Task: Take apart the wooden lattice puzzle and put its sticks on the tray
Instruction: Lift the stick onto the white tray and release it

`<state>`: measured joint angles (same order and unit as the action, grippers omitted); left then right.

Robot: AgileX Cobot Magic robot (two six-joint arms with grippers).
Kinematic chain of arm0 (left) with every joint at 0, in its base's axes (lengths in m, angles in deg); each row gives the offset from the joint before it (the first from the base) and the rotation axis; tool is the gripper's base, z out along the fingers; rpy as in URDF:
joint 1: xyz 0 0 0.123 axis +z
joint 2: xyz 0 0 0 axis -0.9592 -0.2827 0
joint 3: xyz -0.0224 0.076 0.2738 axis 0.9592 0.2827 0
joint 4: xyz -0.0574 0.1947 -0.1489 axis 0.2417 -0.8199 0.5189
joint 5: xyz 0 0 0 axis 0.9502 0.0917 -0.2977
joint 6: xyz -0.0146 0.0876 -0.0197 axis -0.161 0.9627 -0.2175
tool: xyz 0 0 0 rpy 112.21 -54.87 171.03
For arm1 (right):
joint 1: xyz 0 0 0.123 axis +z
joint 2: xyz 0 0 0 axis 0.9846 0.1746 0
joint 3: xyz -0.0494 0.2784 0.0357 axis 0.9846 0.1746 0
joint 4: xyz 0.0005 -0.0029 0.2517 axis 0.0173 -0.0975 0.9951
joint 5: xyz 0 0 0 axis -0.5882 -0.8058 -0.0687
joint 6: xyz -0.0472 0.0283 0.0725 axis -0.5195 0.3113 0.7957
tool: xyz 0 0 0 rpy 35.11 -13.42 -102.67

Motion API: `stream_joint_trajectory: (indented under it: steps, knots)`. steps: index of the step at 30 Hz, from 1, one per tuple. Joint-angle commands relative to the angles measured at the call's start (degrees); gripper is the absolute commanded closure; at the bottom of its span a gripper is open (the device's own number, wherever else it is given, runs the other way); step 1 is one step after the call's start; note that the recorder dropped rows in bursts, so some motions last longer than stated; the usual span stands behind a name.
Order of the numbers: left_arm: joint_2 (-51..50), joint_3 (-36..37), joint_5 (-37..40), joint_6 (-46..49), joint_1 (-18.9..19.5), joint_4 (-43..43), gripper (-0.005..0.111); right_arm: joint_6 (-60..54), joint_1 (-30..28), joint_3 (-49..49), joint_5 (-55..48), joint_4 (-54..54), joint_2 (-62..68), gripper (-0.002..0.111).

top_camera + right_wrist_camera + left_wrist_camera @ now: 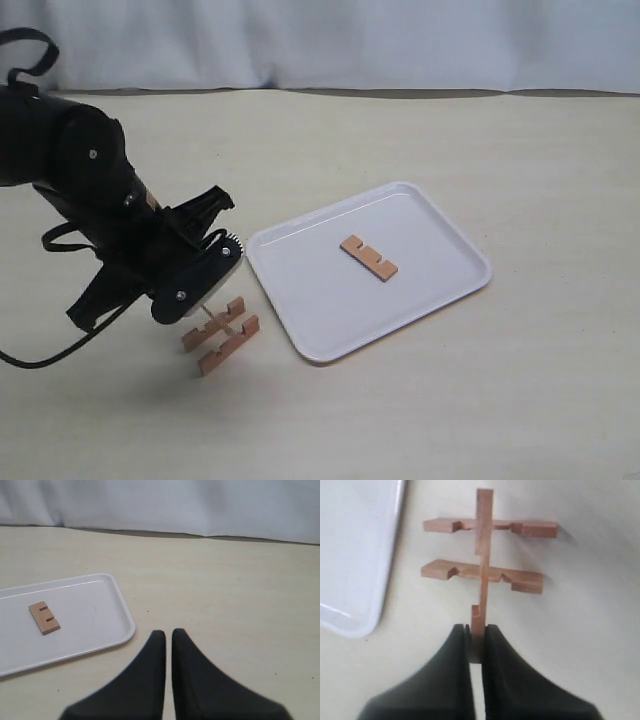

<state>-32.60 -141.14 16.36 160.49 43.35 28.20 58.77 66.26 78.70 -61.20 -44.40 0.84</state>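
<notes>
three sticks of the puzzle (220, 335) no longer locked together at the left gripper (476, 645): clenched on the end of one stick (483, 555), two others lying on the table beneath it. tray (420, 270) just beside, one loose stick (368, 257) flat on it. right gripper (168, 637) closed on nothing, raised above the table, well away from the tray.
</notes>
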Motion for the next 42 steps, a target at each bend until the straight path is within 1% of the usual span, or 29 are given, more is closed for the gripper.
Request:
stream_joint_trajectory:
  steps: [1, 3, 4, 5, 6, 8, 9, 10, 14, 16, 22, 25, 29, 32, 36, 40, 42]
  knots:
    - [2.9, 0.1, -4.0, -1.6, -0.4, 5.1, 0.107, 0.0, -0.2, 0.0, 0.2, 0.0, -0.3, 0.104]
    - [3.0, 0.1, -9.1, -5.4, -0.4, 13.5, 0.107, 0.0, -0.2, 0.0, 0.2, 0.0, -0.3, 0.104]
    - [3.0, 0.1, -12.6, -6.6, -0.4, 20.6, 0.107, 0.0, -0.2, 0.0, 0.2, 0.0, -0.3, 0.104]
    - [3.0, 0.1, -16.5, -6.5, -0.5, 29.8, 0.107, 0.0, -0.2, 0.0, 0.2, 0.0, -0.3, 0.104]
    - [3.0, 0.1, -20.7, -5.8, -0.7, 39.5, 0.107, 0.0, -0.2, 0.0, 0.2, 0.0, -0.3, 0.104]
    - [2.8, -0.7, -28.4, -3.7, -1.5, 54.5, 0.107, 0.0, -0.2, 0.0, 0.2, 0.0, -0.3, 0.104]
    - [2.4, -1.8, -29.7, -2.8, -1.9, 59.9, 0.107, 0.0, -0.2, 0.0, 0.2, 0.0, -0.3, 0.104]
    - [1.9, -2.7, -29.1, -2.4, -2.0, 62.0, 0.107, 0.0, -0.2, 0.0, 0.2, 0.0, -0.3, 0.104]
    - [-3.7, -7.4, -20.2, -0.9, -2.6, 63.4, 0.107, 0.0, -0.2, 0.0, 0.2, 0.0, -0.3, 0.104]
    - [-7.5, -10.0, -20.0, 1.8, -3.3, 63.7, 0.107, 0.0, -0.2, 0.0, 0.2, 0.0, -0.3, 0.104]
    - [-18.1, -16.0, -18.8, 2.0, -4.4, 63.8, 0.106, 0.0, -0.2, 0.0, 0.2, 0.0, -0.3, 0.104]
    - [-20.3, -17.1, -19.0, 2.9, -4.5, 63.8, 0.095, 0.0, -0.2, 0.0, 0.2, 0.0, -0.3, 0.104]
    - [-20.5, -17.4, -19.1, 2.9, -4.5, 63.8, 0.074, 0.0, -0.2, 0.0, 0.2, 0.0, -0.3, 0.104]
    - [-19.7, -17.7, -19.1, 2.9, -4.5, 63.8, 0.065, 0.0, -0.2, 0.0, 0.2, 0.0, -0.3, 0.104]
    - [-16.6, -17.7, -19.6, 0.7, -4.5, 63.8, 0.064, 0.0, -0.2, 0.0, 0.2, 0.0, -0.3, 0.104]
    - [-11.2, -17.6, -21.9, -7.3, -4.4, 62.1, 0.064, 0.0, -0.2, 0.0, 0.2, 0.0, -0.3, 0.104]
    - [-8.9, -17.5, -21.3, -13.0, -4.0, 57.9, 0.064, 0.0, -0.2, 0.0, 0.2, 0.0, -0.3, 0.104]
